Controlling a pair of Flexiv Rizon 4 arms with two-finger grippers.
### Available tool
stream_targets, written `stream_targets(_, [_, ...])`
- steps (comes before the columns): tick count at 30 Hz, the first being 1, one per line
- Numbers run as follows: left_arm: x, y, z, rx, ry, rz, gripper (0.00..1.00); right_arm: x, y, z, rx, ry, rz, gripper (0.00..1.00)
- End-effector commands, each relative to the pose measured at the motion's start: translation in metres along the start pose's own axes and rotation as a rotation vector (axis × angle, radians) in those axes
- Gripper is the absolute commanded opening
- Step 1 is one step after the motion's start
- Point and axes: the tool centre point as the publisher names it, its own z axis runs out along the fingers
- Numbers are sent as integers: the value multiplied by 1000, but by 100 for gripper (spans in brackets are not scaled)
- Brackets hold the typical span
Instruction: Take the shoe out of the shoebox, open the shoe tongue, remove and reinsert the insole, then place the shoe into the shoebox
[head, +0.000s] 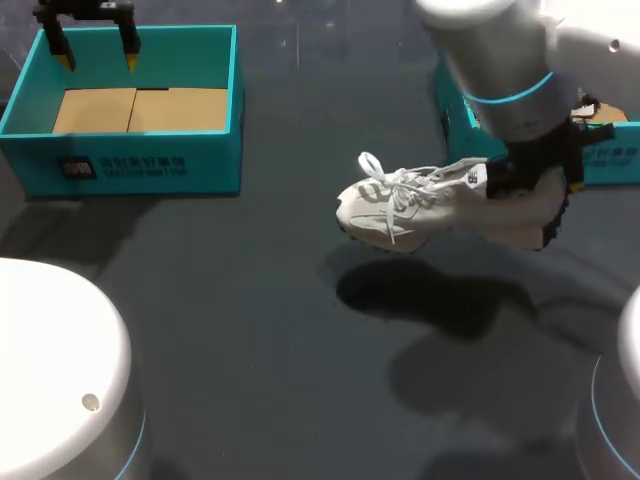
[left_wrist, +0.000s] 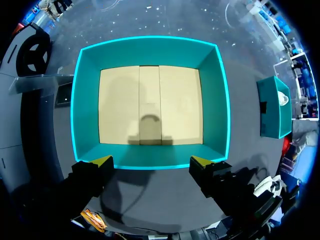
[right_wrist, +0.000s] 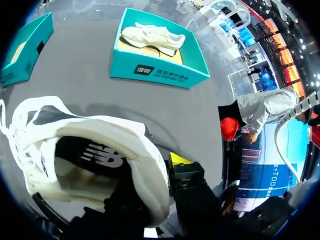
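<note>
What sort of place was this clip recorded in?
Probably a robot test bench for shoe handling: a dark table, an empty teal shoebox, a second shoebox holding a shoe, and a white sneaker held aloft by the right gripper.

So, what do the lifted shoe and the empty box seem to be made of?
The shoe is likely off-white fabric with suede-like panels, matte, with soft woven laces. The box is probably cardboard: teal walls, slightly glossy, with plain brown matte flaps inside.
</note>
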Motion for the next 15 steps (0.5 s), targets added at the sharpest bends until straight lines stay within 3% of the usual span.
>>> stream_targets(1, [0, 0, 0, -1, -1, 0, 100, 33, -18, -11, -26, -8, -14, 0])
stream_targets(10, [0, 0, 0, -1, -1, 0, 100, 79, -42, -10, -14, -25, -49, 0])
stream_targets(15, [0, 0, 0, -1, -1, 0, 100, 95, -49, -7, -2, 36, -55, 0])
